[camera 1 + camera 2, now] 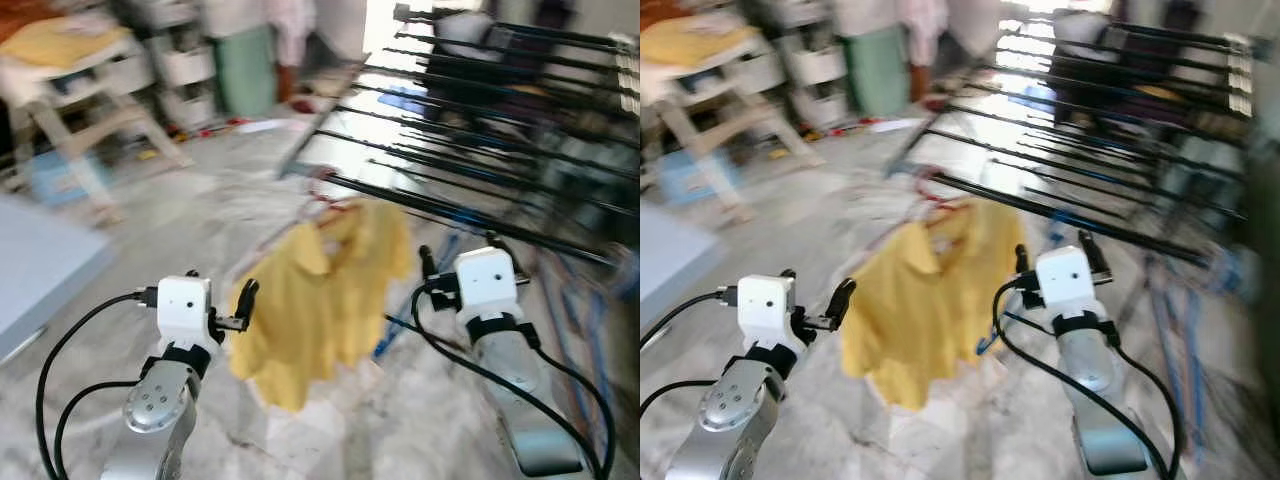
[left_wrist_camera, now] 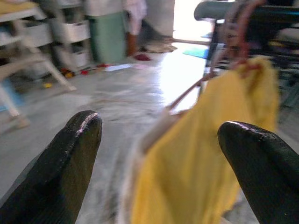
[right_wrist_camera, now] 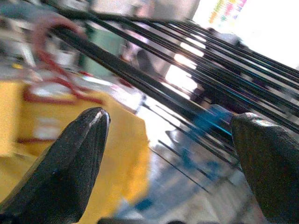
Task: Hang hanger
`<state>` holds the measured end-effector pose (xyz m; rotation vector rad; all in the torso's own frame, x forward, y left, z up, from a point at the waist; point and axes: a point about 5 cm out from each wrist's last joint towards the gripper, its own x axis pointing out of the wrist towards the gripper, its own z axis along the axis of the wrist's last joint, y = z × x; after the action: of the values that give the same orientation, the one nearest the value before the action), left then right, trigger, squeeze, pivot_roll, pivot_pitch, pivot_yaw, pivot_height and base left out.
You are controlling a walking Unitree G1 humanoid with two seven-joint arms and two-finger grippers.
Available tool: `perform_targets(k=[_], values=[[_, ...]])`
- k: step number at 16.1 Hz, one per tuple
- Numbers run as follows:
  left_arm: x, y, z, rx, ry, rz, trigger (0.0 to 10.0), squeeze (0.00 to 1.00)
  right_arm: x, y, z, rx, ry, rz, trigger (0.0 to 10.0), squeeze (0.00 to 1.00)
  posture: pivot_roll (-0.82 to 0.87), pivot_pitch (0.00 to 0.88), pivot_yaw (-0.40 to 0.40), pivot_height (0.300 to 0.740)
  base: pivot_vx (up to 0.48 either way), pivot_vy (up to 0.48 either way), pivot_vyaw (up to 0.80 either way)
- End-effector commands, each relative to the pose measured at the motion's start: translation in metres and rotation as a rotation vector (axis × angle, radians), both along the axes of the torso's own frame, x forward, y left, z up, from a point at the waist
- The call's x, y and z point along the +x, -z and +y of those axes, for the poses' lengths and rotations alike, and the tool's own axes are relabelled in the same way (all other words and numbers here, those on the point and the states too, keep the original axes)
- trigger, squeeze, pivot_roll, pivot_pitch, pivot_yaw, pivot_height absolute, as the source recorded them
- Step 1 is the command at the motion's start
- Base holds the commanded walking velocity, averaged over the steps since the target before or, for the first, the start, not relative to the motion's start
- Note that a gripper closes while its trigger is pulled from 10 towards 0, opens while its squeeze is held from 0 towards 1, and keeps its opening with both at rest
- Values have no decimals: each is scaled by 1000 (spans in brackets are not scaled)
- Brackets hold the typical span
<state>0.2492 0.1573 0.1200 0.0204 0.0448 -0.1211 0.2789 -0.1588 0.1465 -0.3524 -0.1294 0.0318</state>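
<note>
A: Where is the hanger [image 3: 49, 70] now?

B: It hangs on the front bar of the drying rack [image 1: 500, 150], with its red hook over that bar. A yellow shirt [image 1: 320, 300] is on it and falls down toward the marble floor [image 1: 200, 200].

A: And how does it stand to the two grippers?

B: The shirt is between them. The left gripper [image 2: 159, 168] is just beside the shirt's edge, on the robot's left of it. In the left wrist view the two black fingers [image 2: 65, 163] are spread wide, and the shirt and hanger are seen in the gap, farther ahead. No finger touches the cloth there.

A: The right one?

B: The right gripper [image 3: 173, 163] is on the other side of the shirt, near the rack's front bar. Its fingers are also spread apart and hold nothing. Past them, in the right wrist view, the black bars run across, and the red hook sits on the nearest bar, beside one finger.

A: Anything else around?

B: Beyond the left gripper, well apart, there is a white high chair [image 1: 80, 90] with something yellow on top, and white drawers [image 1: 180, 60] by the wall. The head views are blurred, so small details cannot be told.
</note>
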Motion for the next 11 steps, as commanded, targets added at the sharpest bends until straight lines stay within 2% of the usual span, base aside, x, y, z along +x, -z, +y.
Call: perform_targets(k=[1,11], values=[[0,-3,2,10,-19,-17,10000,0,0,-4,2,3,-15,-13,10000,0,-10,34,-1,740,0,0,800],[2,-4,3,39,-93,-18,10000,0,2,-3,14,30,-102,-1,10000,0,-5,40,-3,740,0,0,800]])
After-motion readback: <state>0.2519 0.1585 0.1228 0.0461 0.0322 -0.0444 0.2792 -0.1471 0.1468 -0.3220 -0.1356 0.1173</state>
